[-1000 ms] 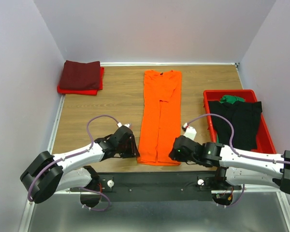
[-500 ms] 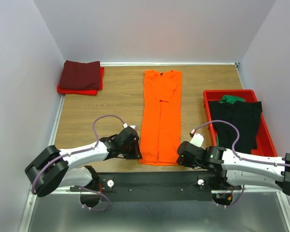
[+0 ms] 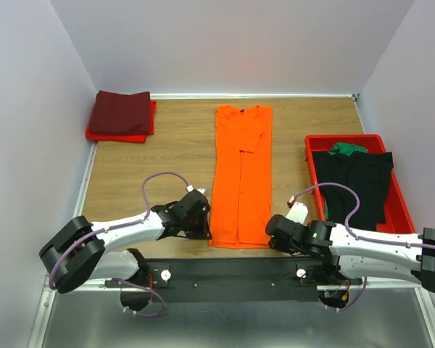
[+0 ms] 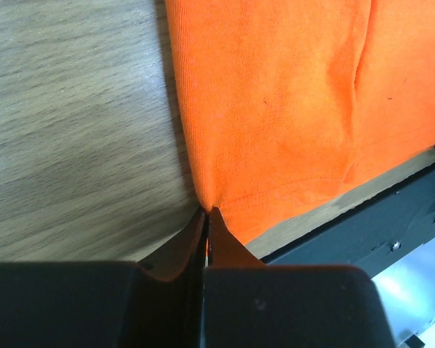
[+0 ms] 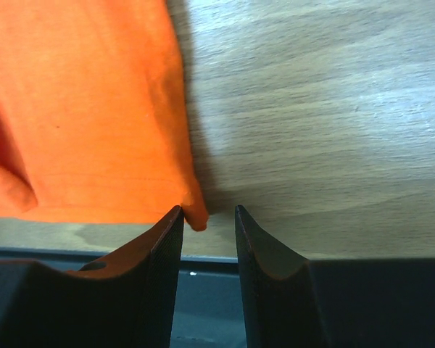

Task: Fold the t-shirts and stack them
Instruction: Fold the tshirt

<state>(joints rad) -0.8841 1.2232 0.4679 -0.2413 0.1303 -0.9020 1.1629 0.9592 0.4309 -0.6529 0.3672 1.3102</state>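
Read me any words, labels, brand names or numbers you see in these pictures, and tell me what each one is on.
None: no text, logo or number can be read in any view.
The orange t-shirt, the folded maroon t-shirt, the black t-shirt and the red tray all look plain.

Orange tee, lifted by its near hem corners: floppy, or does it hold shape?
Likely floppy: the orange t-shirt lies flat with soft creases, and its corner puckers where the left pincer pinches it. Probably light, being thin knit cloth. Lifted by one corner alone it would probably drag askew; the right pincer stands open at the other corner.
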